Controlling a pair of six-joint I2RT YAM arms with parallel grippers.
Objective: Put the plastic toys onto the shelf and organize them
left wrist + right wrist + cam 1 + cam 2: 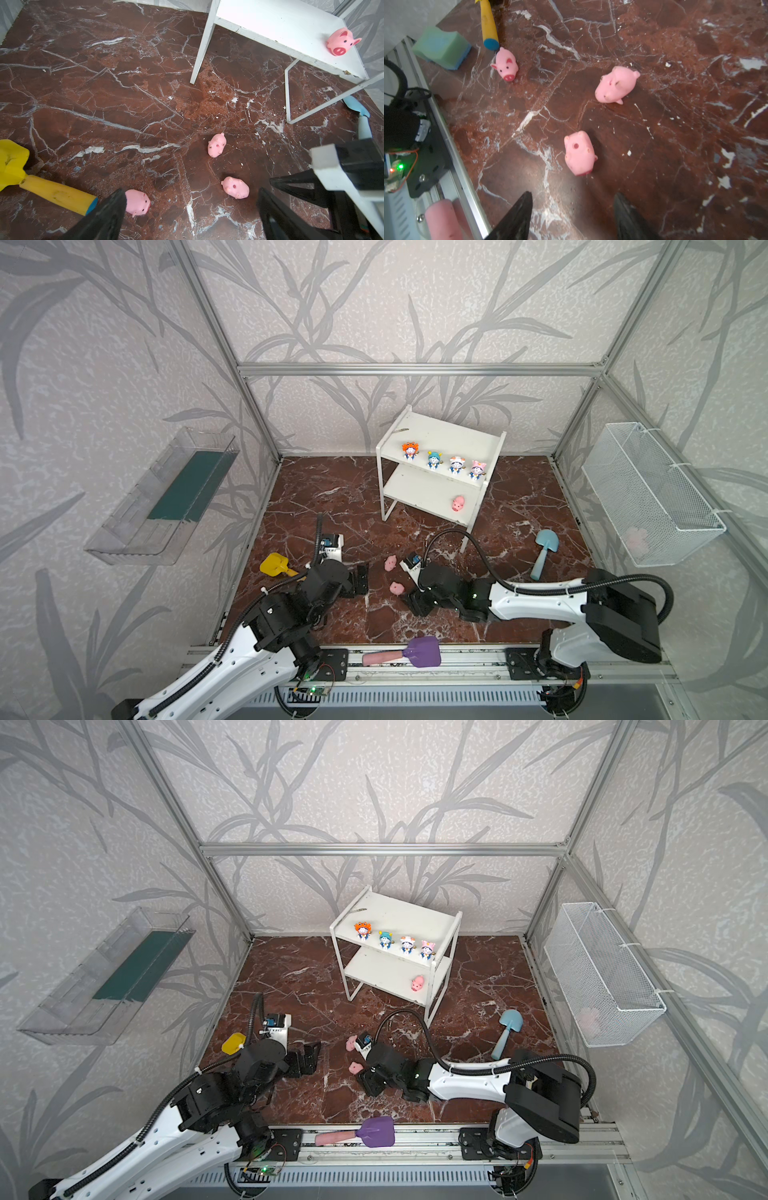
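Beside the yellow shovel [52,192] (perhaps touching) lies one pig [138,202].

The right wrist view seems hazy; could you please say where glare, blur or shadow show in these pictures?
Right wrist view: a pale sheen on the marble floor, a dark shadow beside the nearest pig, the right gripper with tips out of focus. Left wrist view: the left gripper with blurred fingers, floor sharp. Both top views: soft, even light.

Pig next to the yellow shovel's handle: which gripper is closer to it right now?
Left. The pig lies right beside one finger of the open left gripper. The right gripper is farther off, facing a different pig that lies just ahead of it.
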